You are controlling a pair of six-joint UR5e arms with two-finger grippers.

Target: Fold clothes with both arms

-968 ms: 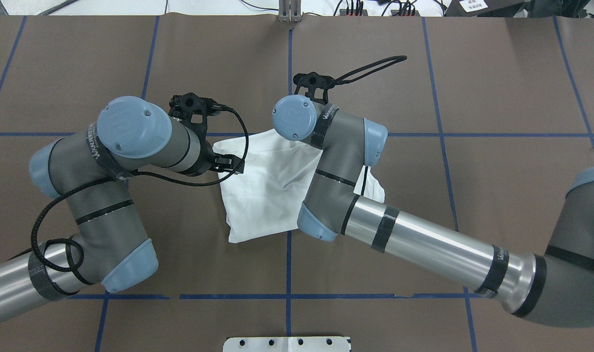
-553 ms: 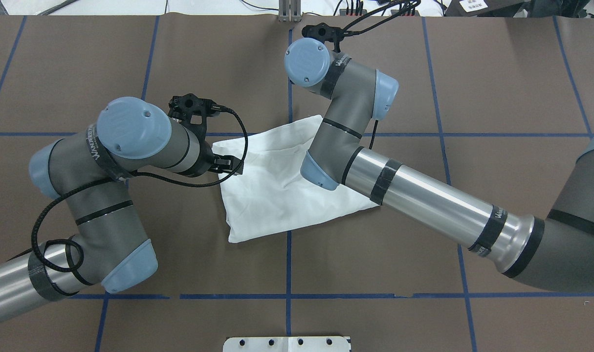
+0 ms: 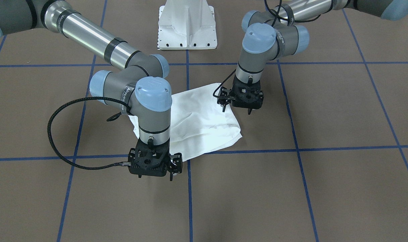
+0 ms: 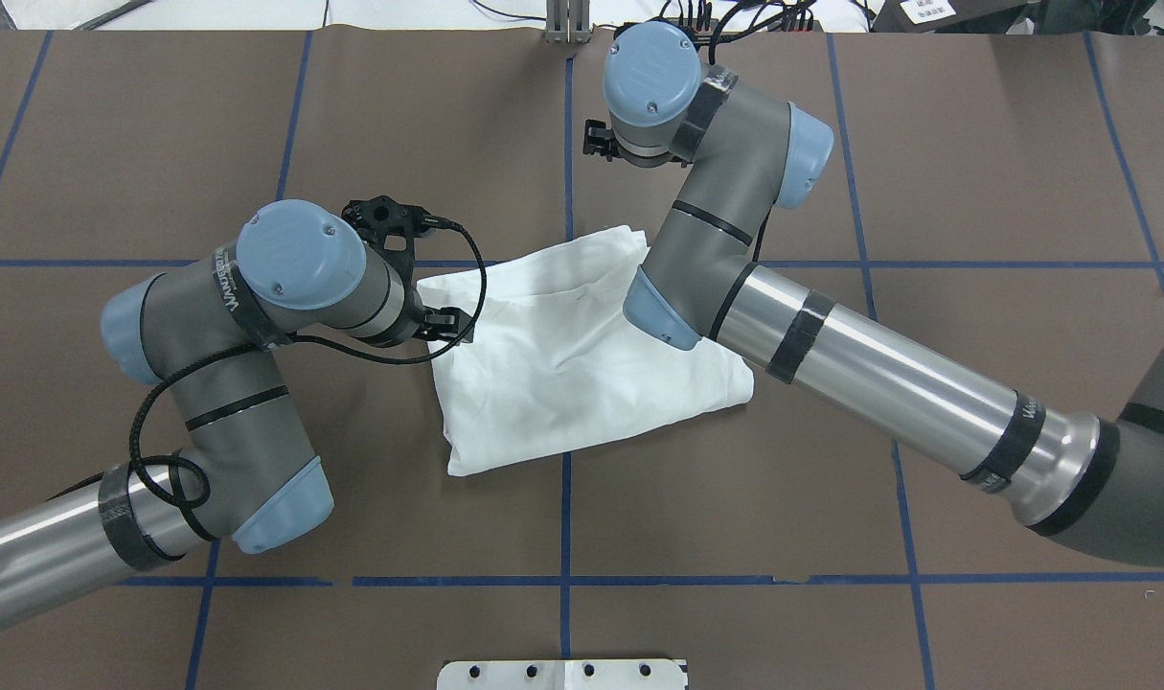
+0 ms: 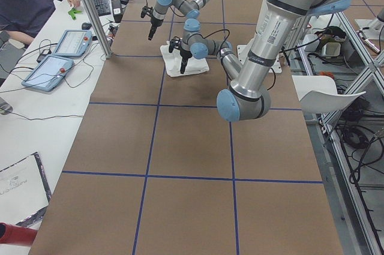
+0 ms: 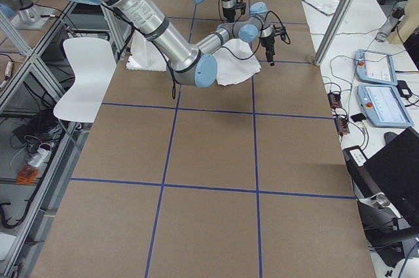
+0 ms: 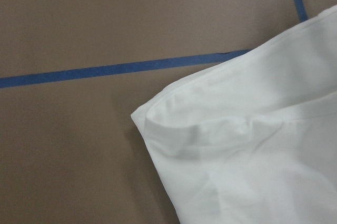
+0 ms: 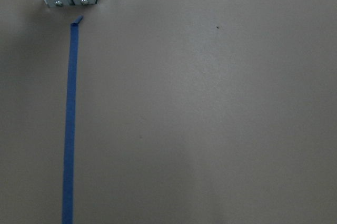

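The clothes are one white T-shirt [image 4: 562, 355], folded into a rough rectangle on the brown table [image 3: 324, 111]; no print shows. My left gripper [image 3: 237, 110] hangs open and empty just above the shirt's edge on my left. One folded corner of the shirt [image 7: 247, 150] fills the lower right of the left wrist view. My right gripper [image 3: 155, 176] is open and empty too, raised above bare table beyond the shirt's far side. From overhead the right wrist [image 4: 649, 77] sits near the table's far edge. The right wrist view holds table and blue tape [image 8: 70, 124], with a metal post and cables along the top.
A white pedestal base [image 3: 187, 27] stands at the near middle edge. Blue tape lines [image 4: 735, 580] grid the brown cover. A metal post [image 4: 567, 24] and cables sit at the far edge. A person [image 5: 30, 3] sits at a side desk with tablets.
The right arm, low over the shirt a second ago, has swung away toward the far edge. The shirt's right part now lies flat. The left arm has come down slightly.
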